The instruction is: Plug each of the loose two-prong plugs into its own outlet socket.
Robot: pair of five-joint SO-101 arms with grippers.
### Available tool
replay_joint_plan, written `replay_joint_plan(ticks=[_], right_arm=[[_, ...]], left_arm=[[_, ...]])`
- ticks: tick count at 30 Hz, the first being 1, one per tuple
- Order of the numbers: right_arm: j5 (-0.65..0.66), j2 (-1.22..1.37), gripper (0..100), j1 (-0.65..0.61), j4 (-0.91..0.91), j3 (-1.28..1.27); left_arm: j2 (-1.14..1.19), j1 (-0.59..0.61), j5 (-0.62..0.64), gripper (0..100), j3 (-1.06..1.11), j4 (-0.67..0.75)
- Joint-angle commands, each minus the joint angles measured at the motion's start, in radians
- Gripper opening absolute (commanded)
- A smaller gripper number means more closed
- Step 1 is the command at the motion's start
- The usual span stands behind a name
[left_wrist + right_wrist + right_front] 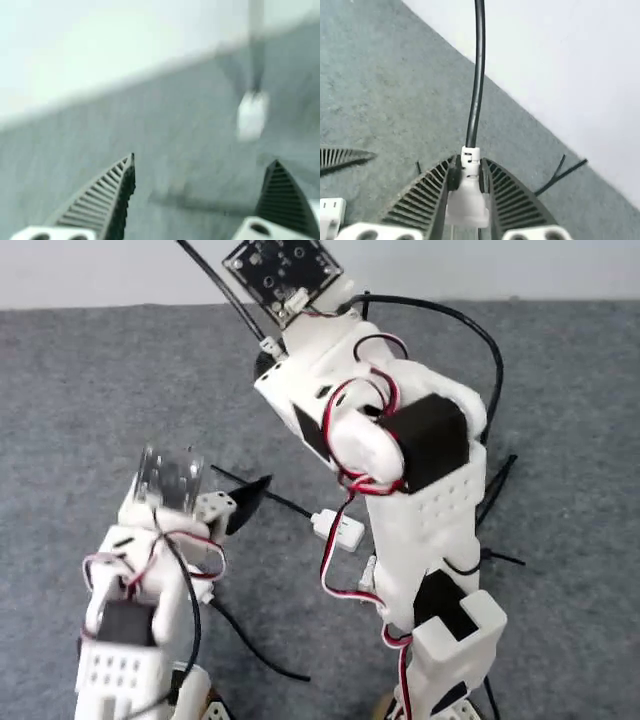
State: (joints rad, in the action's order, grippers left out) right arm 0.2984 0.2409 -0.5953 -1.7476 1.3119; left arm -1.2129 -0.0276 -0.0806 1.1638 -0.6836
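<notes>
While clamped in the right pincer, stands between its black ribbed fingers: white moulded two-prong plug, prongs hidden from view. Narrow grip, both fingers pressed against the plug's sides. Out of the plug's collar, thin black round cable, running straight off toward the pale wall; seen in the high view slanting from under the white right arm to the upper edge.

On the grey felt-like surface, lying flat and touched by neither pincer: second white rectangular plug piece, thin black lead trailing from it toward the white left arm. Lies between the two arms, just beside the right arm's casing. Cannot tell whether plug or socket. At the rim of the right wrist view, small white block with two dark marks, resting on the surface near a black ribbed fingertip of the other arm.

Left pincer spread wide — black serrated fingers well apart, nothing between them. Beyond, blurred white piece with a dark line rising from it — too smeared to say more. Loose thin black cable ends by the foot of the wall.
</notes>
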Motion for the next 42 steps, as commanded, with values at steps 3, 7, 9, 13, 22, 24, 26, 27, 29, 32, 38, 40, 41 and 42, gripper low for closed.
replay_joint_plan(ticks=[3, 7, 9, 13, 22, 24, 26, 27, 29, 32, 38, 40, 41, 42], right_arm=[[0.012, -0.102, 0.8, -0.048, -0.035, 0.063], [0.012, -0.134, 0.8, -0.108, -0.036, 0.064], [0.011, -0.153, 0.8, -0.148, -0.039, 0.060], [0.008, -0.185, 0.8, -0.214, -0.047, 0.060], [0.006, -0.309, 0.8, -0.245, -0.050, -0.107], [0.006, -0.357, 0.8, -0.245, -0.050, -0.170], [0.006, -0.403, 0.8, -0.245, -0.048, -0.235], [0.006, -0.421, 0.8, -0.245, -0.048, -0.264], [0.005, -0.456, 0.8, -0.245, -0.047, -0.322], [0.005, -0.498, 0.8, -0.246, -0.047, -0.376], [0.008, -0.509, 0.8, -0.246, -0.041, -0.385], [0.005, -0.509, 0.8, -0.252, -0.044, -0.385], [0.005, -0.513, 0.8, -0.266, -0.047, -0.385], [0.005, -0.516, 0.8, -0.280, -0.048, -0.385]], left_arm=[[-0.347, -0.140, -0.014, 38, -0.081, -0.037], [-0.502, -0.233, -0.071, 38, -0.077, -0.140], [-0.582, -0.299, -0.104, 38, -0.082, -0.186], [-0.606, -0.399, -0.175, 38, -0.131, -0.249], [-0.603, -0.315, -0.290, 38, -0.162, -0.083], [-0.603, -0.250, -0.287, 38, -0.130, -0.002], [-0.603, -0.229, -0.269, 38, -0.110, 0.060], [-0.603, -0.229, -0.247, 38, -0.105, 0.078], [-0.603, -0.233, -0.206, 38, -0.104, 0.097], [-0.603, -0.229, -0.183, 38, -0.105, 0.127], [-0.603, -0.371, -0.133, 38, -0.128, 0.015], [-0.603, -0.391, -0.137, 38, -0.133, 0.020], [-0.603, -0.387, -0.137, 38, -0.133, 0.035], [-0.603, -0.374, -0.135, 38, -0.127, 0.051]])
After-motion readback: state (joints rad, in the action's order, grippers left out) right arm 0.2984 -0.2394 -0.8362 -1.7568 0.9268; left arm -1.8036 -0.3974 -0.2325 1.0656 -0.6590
